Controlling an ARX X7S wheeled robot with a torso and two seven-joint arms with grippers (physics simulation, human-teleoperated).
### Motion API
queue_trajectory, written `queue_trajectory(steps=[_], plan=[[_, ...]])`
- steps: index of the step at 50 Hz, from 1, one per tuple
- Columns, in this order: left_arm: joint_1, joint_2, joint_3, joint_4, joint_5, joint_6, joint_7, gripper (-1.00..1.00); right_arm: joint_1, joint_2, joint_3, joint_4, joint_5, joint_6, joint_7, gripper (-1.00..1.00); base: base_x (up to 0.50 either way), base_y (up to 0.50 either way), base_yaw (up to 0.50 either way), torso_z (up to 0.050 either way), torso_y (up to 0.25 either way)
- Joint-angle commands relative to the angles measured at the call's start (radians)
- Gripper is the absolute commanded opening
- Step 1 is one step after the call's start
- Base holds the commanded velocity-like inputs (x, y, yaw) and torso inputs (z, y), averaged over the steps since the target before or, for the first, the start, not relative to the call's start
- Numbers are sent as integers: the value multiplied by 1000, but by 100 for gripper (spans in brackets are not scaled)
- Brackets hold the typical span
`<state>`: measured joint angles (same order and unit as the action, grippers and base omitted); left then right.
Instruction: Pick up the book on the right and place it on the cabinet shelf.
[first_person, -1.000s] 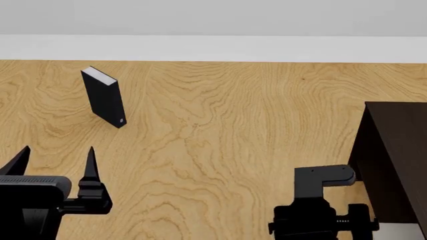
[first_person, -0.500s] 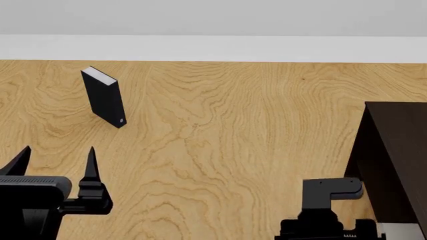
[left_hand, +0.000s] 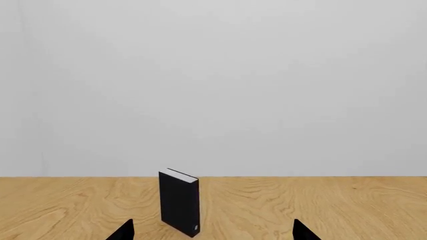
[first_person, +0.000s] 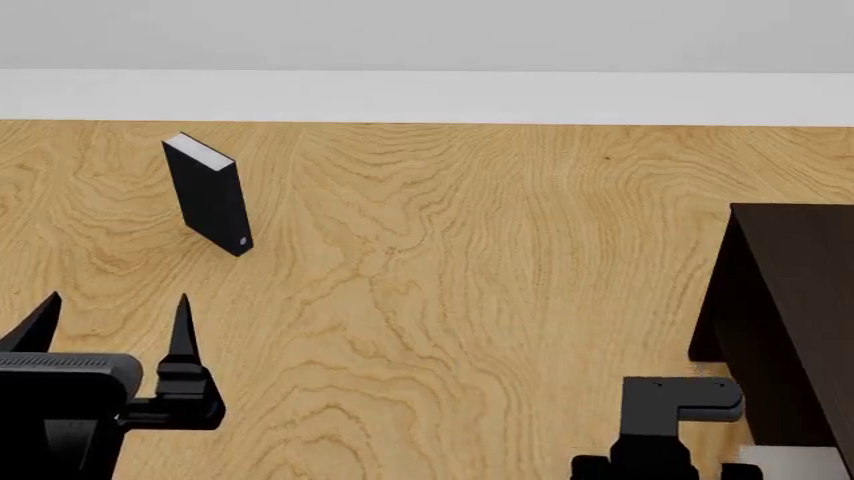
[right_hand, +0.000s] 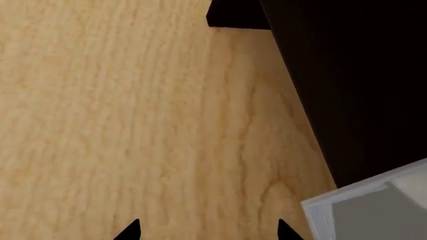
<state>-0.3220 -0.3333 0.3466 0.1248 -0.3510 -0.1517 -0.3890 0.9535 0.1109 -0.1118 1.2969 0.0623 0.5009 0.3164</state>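
The light-grey book with white page edges shows only as a corner in the right wrist view (right_hand: 377, 210) and as a pale strip at the bottom right of the head view (first_person: 801, 462), against the very dark brown cabinet (first_person: 794, 320) (right_hand: 347, 75). I cannot tell whether it rests on a shelf. My right gripper (right_hand: 208, 232) is open and empty over bare wood, beside the cabinet and the book. Its arm (first_person: 681, 410) shows low in the head view. My left gripper (first_person: 114, 325) (left_hand: 213, 232) is open and empty.
A black book (first_person: 211, 195) stands upright on the wooden table (first_person: 441, 260) at the far left, ahead of my left gripper; it also shows in the left wrist view (left_hand: 180, 202). A white wall lies behind the table.
My right arm has drawn back toward the bottom of the head view and slightly to the right, alongside the cabinet. The left arm and the black book have not moved.
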Motion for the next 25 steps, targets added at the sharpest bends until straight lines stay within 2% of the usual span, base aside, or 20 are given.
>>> queue_trajectory(steps=[1,8,21,25], plan=[[1,-2,3,3,-1,0,-2,100,-19,30,11,-37,-2,27,25,100,0,0,-2,0,0],[4,-4,7,4,0,2,-4,100,-85,47,18,-231,3,140,48,100,0,-1,-3,0,0],[1,-5,8,-1,-2,4,-5,100,-92,66,24,-299,-6,136,104,100,0,-1,-3,0,0],[-2,-5,7,-2,-4,3,-6,100,-56,69,19,-223,-18,82,120,100,0,-1,-4,0,0]])
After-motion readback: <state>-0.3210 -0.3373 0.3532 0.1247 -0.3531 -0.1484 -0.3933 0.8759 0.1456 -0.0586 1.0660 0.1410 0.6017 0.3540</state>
